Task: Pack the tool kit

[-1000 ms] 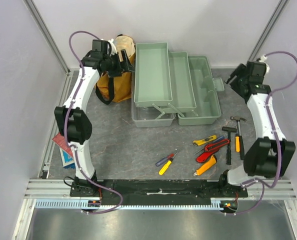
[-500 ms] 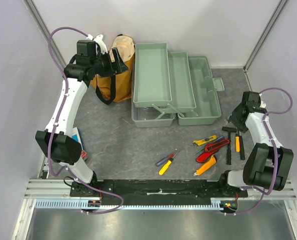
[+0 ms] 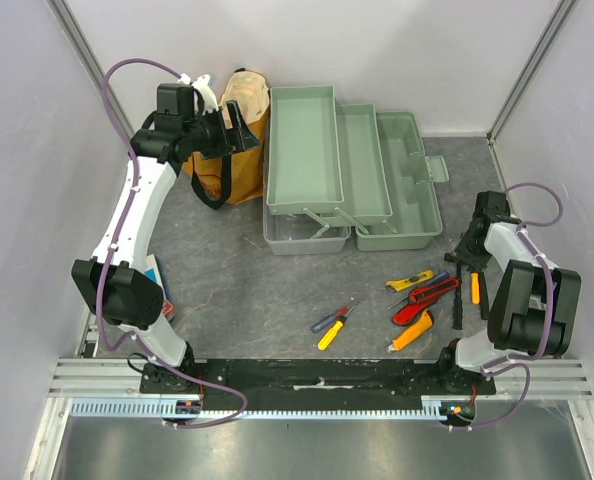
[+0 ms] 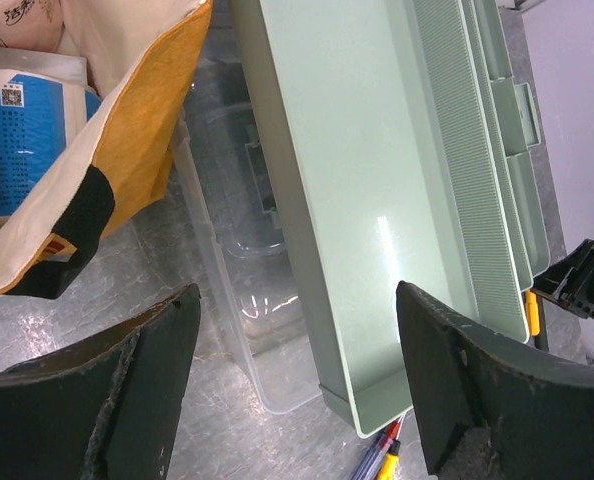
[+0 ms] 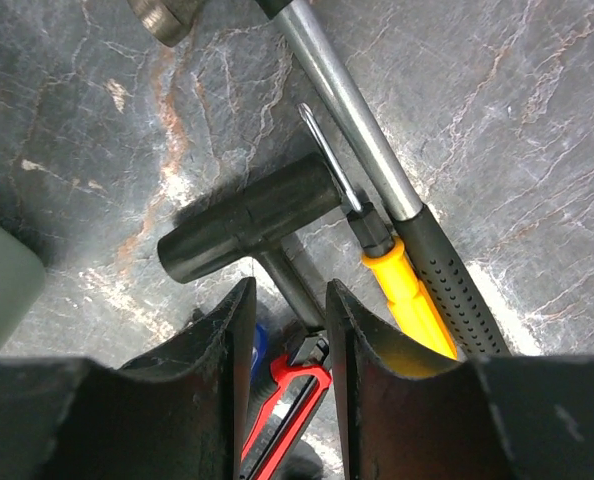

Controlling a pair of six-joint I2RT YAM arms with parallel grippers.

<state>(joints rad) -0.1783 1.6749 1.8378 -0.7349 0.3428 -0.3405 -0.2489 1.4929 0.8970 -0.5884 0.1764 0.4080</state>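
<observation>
**Toolbox.** The toolbox (image 3: 307, 140) (image 4: 357, 200) stands open at the far centre of the counter (image 3: 247, 285), with its trays folded out. The clear lid (image 3: 295, 238) (image 4: 239, 300) lies at its near-left side.

**Left pincer** (image 3: 239, 125) (image 4: 297, 300). The jaws are spread wide and hold nothing. The pincer hangs in the air between the bag (image 3: 227, 180) (image 4: 142, 130) and the leftmost tray, touching neither.

**Right pincer** (image 3: 464, 258) (image 5: 289, 290). It is lowered to the counter, near the toolbox's near-right corner. The jaws are partly open with a narrow gap. One stands on each side of the shaft of the small hammer (image 3: 457, 300) (image 5: 247, 225), just behind its dark head. Space shows on both sides of the shaft, so there is apparently no grip, though pad contact cannot be confirmed from the wrist view.

**Adjacent tools.** The large hammer (image 5: 357, 120), with a steel shaft, lies just beside the small one. The yellow screwdriver (image 3: 475, 288) (image 5: 407, 295) rests against both.

**Loose tools.** A cluster of hand tools (image 3: 422, 300) lies on the counter left of the hammers. A pair of screwdrivers lies nearer the centre. All of these are outside the toolbox.
</observation>
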